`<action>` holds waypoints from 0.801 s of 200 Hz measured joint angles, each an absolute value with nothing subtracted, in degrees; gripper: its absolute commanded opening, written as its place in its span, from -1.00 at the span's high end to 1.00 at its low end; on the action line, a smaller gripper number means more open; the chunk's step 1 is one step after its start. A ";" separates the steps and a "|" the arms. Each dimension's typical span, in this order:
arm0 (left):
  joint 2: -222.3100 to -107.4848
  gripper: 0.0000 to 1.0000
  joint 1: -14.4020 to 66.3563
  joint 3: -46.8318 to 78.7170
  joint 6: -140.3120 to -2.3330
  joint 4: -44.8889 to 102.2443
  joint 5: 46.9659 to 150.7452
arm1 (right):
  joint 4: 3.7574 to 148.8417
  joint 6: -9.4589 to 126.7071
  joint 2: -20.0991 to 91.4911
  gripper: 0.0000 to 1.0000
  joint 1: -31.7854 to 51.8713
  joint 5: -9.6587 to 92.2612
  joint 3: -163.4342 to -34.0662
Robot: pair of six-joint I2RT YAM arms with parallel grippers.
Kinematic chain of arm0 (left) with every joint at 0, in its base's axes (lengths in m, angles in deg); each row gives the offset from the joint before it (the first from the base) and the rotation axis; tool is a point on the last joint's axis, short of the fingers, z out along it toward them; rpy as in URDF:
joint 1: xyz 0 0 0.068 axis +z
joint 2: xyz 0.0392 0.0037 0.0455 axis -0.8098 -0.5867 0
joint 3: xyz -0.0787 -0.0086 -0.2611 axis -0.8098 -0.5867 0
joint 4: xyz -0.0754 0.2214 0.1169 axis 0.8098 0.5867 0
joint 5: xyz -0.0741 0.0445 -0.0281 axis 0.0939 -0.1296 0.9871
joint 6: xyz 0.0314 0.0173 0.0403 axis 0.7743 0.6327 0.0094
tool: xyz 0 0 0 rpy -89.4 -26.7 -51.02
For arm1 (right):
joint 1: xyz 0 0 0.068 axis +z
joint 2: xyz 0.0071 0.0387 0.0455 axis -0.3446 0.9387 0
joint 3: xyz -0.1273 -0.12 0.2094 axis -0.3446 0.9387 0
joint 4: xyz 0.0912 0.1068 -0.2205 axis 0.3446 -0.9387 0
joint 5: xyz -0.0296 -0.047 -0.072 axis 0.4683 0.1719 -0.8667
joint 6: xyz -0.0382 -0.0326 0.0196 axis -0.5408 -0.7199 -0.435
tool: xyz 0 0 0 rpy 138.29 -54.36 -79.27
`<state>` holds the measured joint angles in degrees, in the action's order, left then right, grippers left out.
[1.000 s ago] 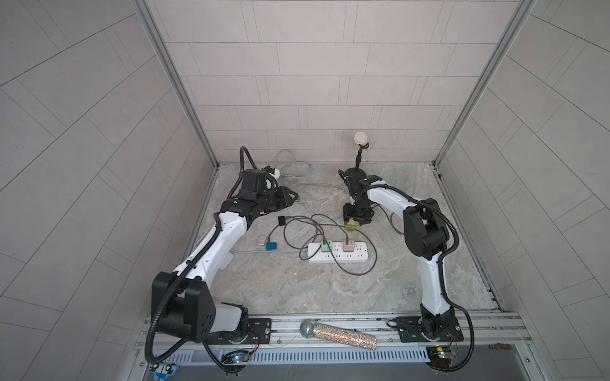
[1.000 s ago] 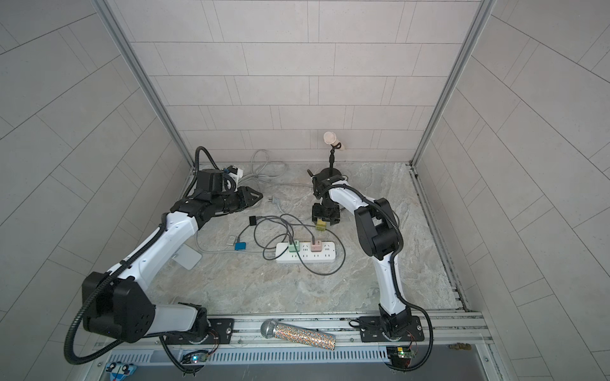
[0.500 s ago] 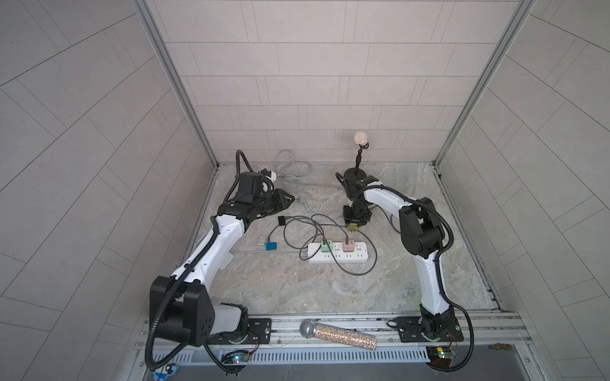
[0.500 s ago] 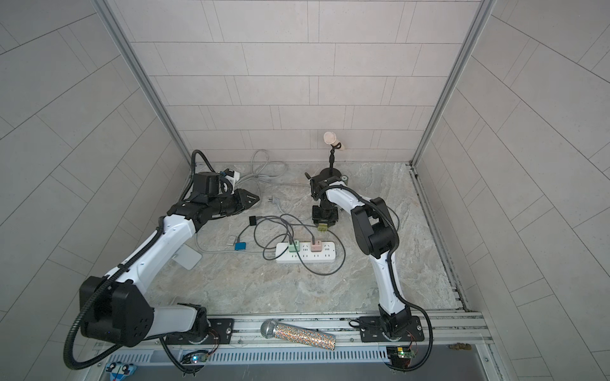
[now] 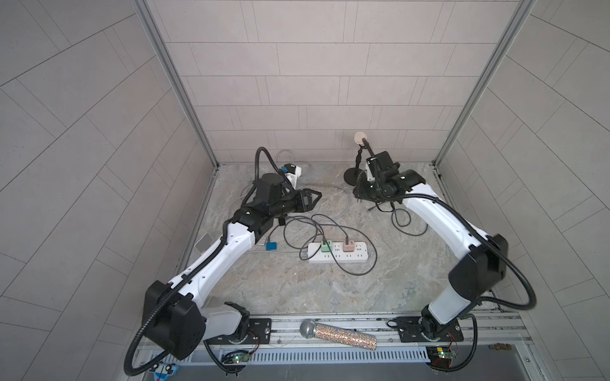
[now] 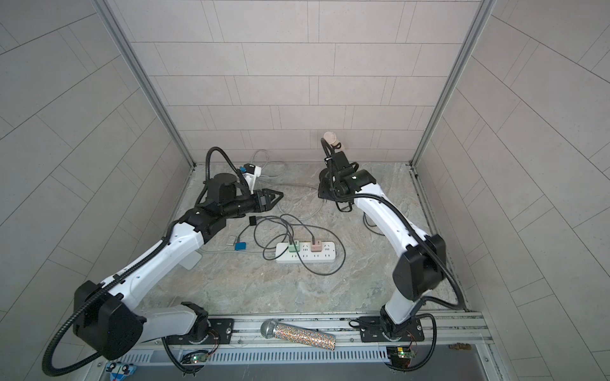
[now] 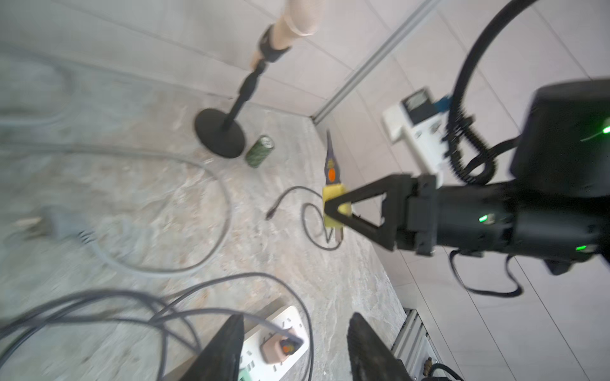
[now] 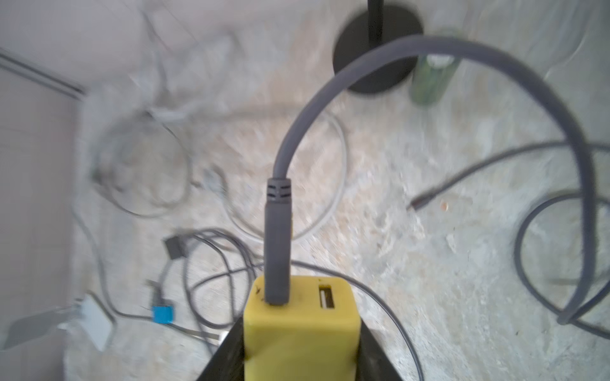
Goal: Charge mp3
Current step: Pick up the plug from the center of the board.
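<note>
My right gripper [image 8: 300,325] is shut on a yellow charger block [image 8: 298,339], held above the table at the back right. A grey cable [image 8: 279,231] is plugged into the block and loops down to the table. In the left wrist view the same block [image 7: 334,193] sits between the right fingers. My left gripper [image 5: 318,198] hovers open and empty at the back left. A small blue square device [image 5: 271,245], apparently the mp3, lies left of the white power strip [image 5: 358,255]. A green and a pink charger are plugged into the strip.
A black microphone stand [image 5: 352,174] and a green can [image 7: 259,151] stand at the back. Loose grey cables [image 5: 330,231] coil around the strip. A white camera mount sits on my left wrist, and a glitter microphone [image 5: 340,336] lies on the front rail.
My right gripper closed on the yellow charger and lifted it towards the back, its elbow swinging out right. My left gripper moved right and opened wider.
</note>
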<state>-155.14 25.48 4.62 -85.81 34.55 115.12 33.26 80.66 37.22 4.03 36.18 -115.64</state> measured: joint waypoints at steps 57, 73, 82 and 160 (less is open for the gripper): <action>-164.67 -0.18 14.46 12.70 -84.82 24.72 111.77 | 39.78 84.02 27.32 0.90 7.76 31.28 -115.10; -167.03 -0.18 13.52 13.99 -85.19 24.28 111.38 | 40.06 84.81 27.56 0.90 8.20 30.93 -113.74; -168.25 -0.16 13.08 15.09 -85.28 24.52 111.23 | 39.93 85.10 27.69 0.90 8.35 30.82 -113.17; -173.30 0.50 12.67 21.16 -85.59 26.90 109.74 | 40.93 86.19 27.71 0.91 9.10 30.41 -112.17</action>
<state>-173.30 12.67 21.16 -85.59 26.90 109.74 40.93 86.19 27.71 9.10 30.41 -112.17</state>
